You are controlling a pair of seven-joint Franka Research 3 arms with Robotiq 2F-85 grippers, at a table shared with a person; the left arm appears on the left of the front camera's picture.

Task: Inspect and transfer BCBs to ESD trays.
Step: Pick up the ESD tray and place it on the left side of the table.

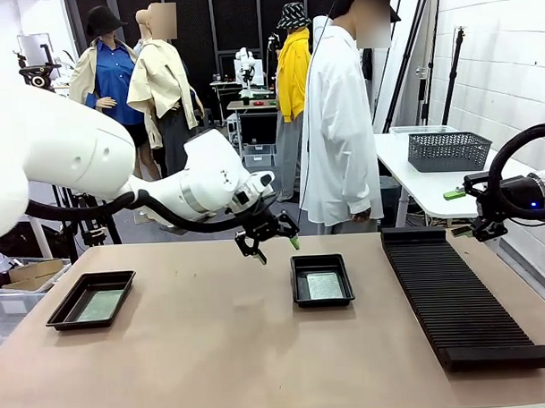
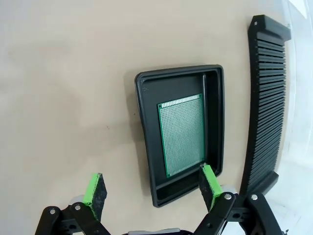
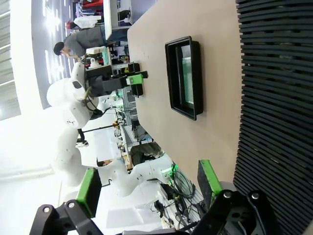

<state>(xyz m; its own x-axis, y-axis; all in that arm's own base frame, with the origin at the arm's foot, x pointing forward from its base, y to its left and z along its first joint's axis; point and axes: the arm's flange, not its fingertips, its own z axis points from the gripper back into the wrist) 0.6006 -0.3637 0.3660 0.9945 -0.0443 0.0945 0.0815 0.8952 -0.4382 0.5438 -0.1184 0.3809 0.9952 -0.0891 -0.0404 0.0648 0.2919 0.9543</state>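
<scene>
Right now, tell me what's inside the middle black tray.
One green BCB lies flat on the middle tray's floor. The floor under the board is covered.

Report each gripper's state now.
Left gripper: jaws open, holding nothing.
Right gripper: jaws open, holding nothing.

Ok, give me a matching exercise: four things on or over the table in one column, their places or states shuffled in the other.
1. left gripper
2. middle tray
3. ribbed rack
4. grey mesh basket

a. on the white side table
b. holds a green board
c. open, empty, above the table
d. long, black, at the table's right side

Pairs: 1-c, 2-b, 3-d, 4-a
</scene>
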